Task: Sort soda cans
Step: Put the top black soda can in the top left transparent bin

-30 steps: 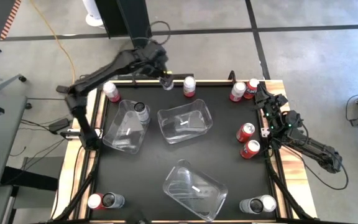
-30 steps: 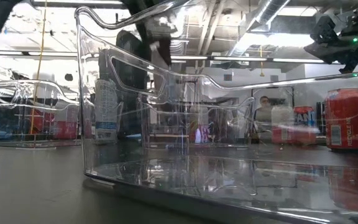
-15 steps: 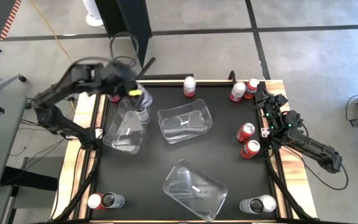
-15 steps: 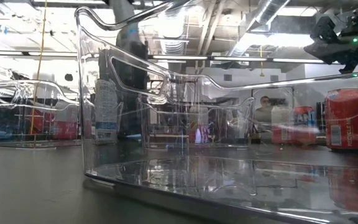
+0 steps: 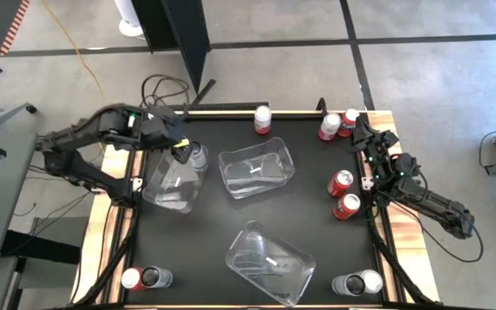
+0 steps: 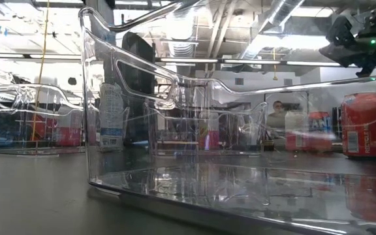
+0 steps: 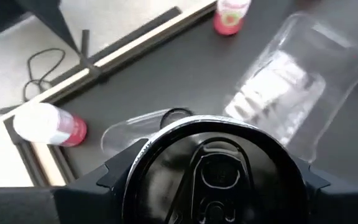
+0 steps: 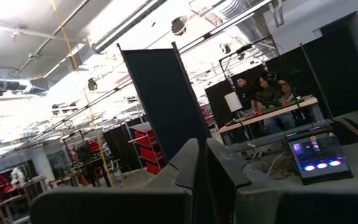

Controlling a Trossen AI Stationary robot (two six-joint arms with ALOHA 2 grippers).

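My left gripper (image 5: 182,146) hangs over the far end of the left clear bin (image 5: 172,182), shut on a dark soda can (image 7: 213,168) whose black top fills the left wrist view. Another dark can (image 5: 196,158) stands in that bin just beside it. Red cans stand along the far edge (image 5: 263,119) (image 5: 330,127) and by the right edge (image 5: 341,182) (image 5: 346,206). My right gripper (image 5: 359,129) rests shut at the far right corner, its fingers (image 8: 191,163) pointing upward into the room. My left gripper holds the dark can by its body just under the top rim (image 7: 135,163), one finger (image 7: 107,182) on each side. The fingers slant downward from the table's left. The can's top faces the wrist camera. Its base hangs clear of the bin.
A middle bin (image 5: 257,168) and a near bin (image 5: 269,263) lie tilted on the black tabletop. Pairs of cans stand at the near left (image 5: 145,277) and near right (image 5: 360,282) corners. A red can (image 7: 48,124) stands by the far left edge.
My left gripper has swung with the dark can from the far edge, beside the red can there, toward the table's left and near side, ending over the left bin's far end; its wrist rolled on the way. The right arm kept still.
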